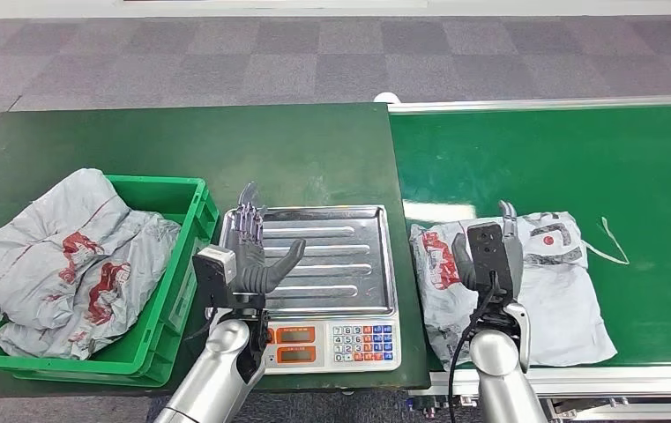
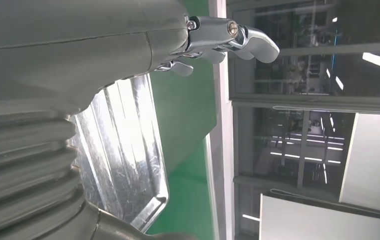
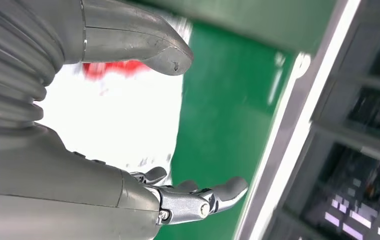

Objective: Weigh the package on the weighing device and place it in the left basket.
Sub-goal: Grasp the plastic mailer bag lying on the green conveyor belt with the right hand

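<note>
- the package (image 1: 512,286), a grey bag with red print, lies flat on the green conveyor belt (image 1: 578,150) in the lower right of the head view, just right of the weighing device (image 1: 314,273).
- the right hand (image 1: 490,256) hovers over the package's left part with nothing held; in the right wrist view its fingers (image 3: 197,200) are stretched out and the thumb stands apart.
- the left hand (image 1: 257,260) is raised over the scale's steel pan at centre, fingers spread and upright, thumb out, holding nothing.
- the step in hand looks like the pickup: the right hand should probably come down on the thick middle and bunch the loose plastic firmly, since a thin edge may slip.
- the lift should clear the pan's rim before the package is set flat on the steel.
- the green basket (image 1: 186,229) at lower left holds several grey bags (image 1: 58,260), piled high and spilling over its left rim.
</note>
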